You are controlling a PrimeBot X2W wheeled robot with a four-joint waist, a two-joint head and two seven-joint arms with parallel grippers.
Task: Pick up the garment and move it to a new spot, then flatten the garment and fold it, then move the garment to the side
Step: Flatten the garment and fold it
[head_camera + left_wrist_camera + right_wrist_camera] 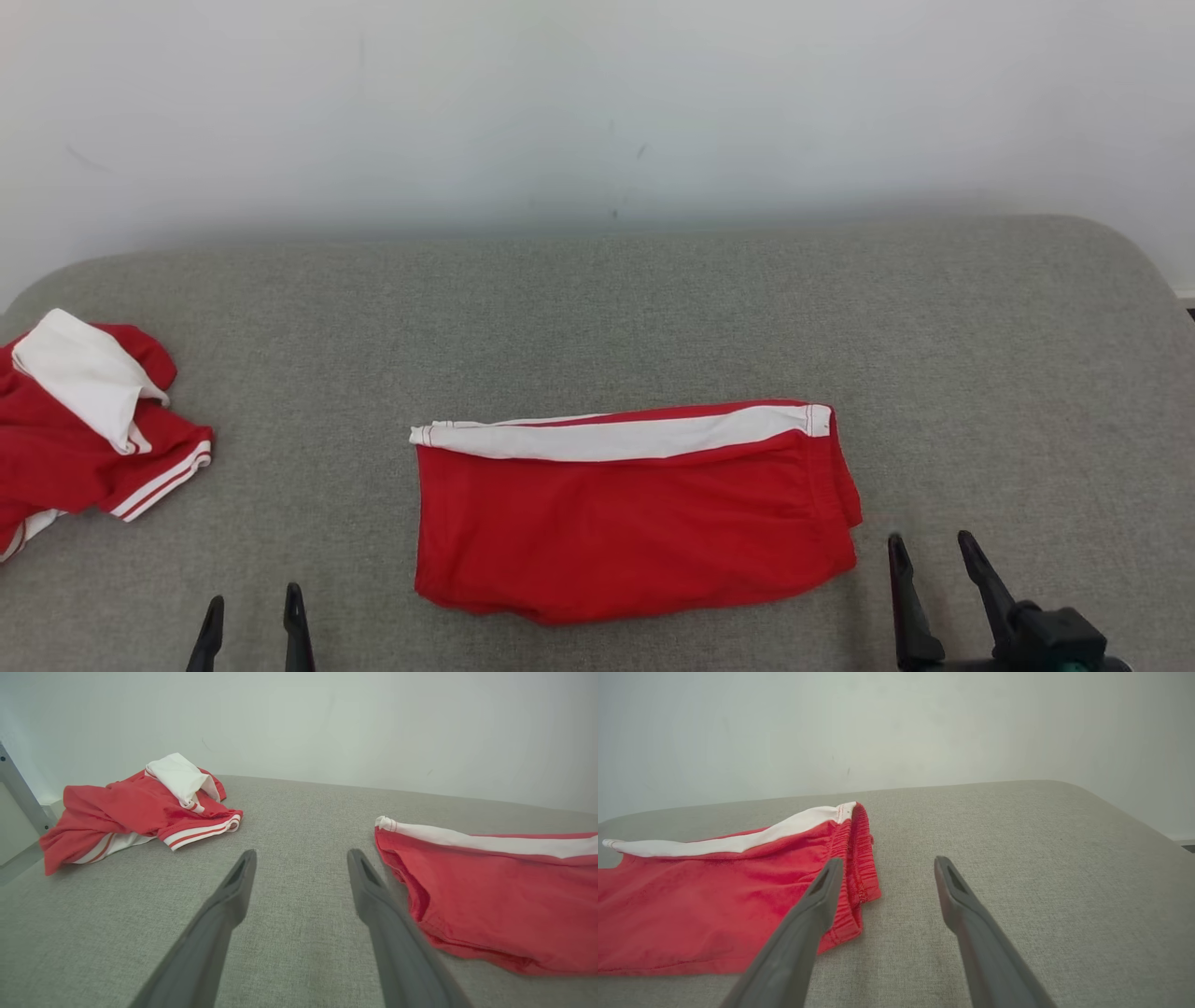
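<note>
Your red fabric shorts with a white side stripe (635, 523) lie folded mid grey fabric bench (597, 308), so only moving them aside seems left. Left gripper (255, 594) at seven o'clock, right gripper (929, 538) at four: jaws wide, empty. Pinch the right short edge next.

Two red garments (635, 523) (84, 439) and two end effectors (254, 602) (932, 543).

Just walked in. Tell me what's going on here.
A two-armed robot is working on garments on a grey fabric-covered surface. The red shorts with a white side stripe lie flat, apparently folded, in the middle. Both claws are open and empty: the left claw near the shorts' left edge, the right claw just off their right edge. A crumpled red-and-white shirt lies at far left.
</note>
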